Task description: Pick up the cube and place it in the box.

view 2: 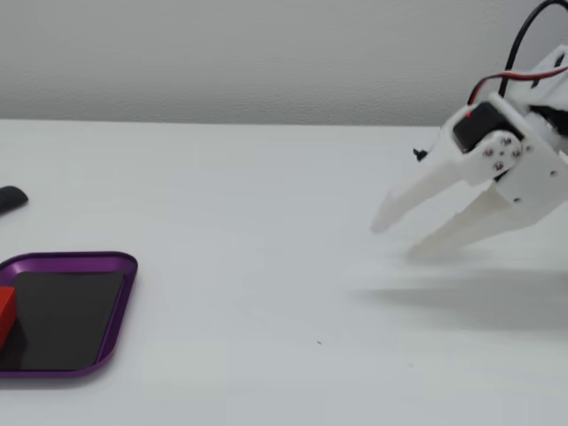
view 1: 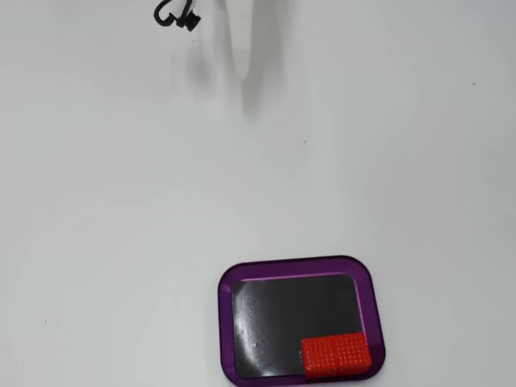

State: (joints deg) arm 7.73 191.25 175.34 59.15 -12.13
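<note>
The red cube [view 1: 336,356] lies inside the purple-rimmed box [view 1: 290,264], in its lower right corner in a fixed view. In another fixed view only a sliver of the cube [view 2: 4,311] shows at the left edge, within the box [view 2: 89,259]. My white gripper [view 2: 398,241] hovers low over the table at the right, far from the box, open with nothing between its fingers. From above, the gripper [view 1: 243,72] pokes in at the top edge, its fingers overlapping.
A small dark object [view 2: 11,197] lies at the left edge of the table beyond the box. A black cable loop [view 1: 173,14] hangs near the arm at the top. Red and black wires [view 2: 506,71] run along the arm.
</note>
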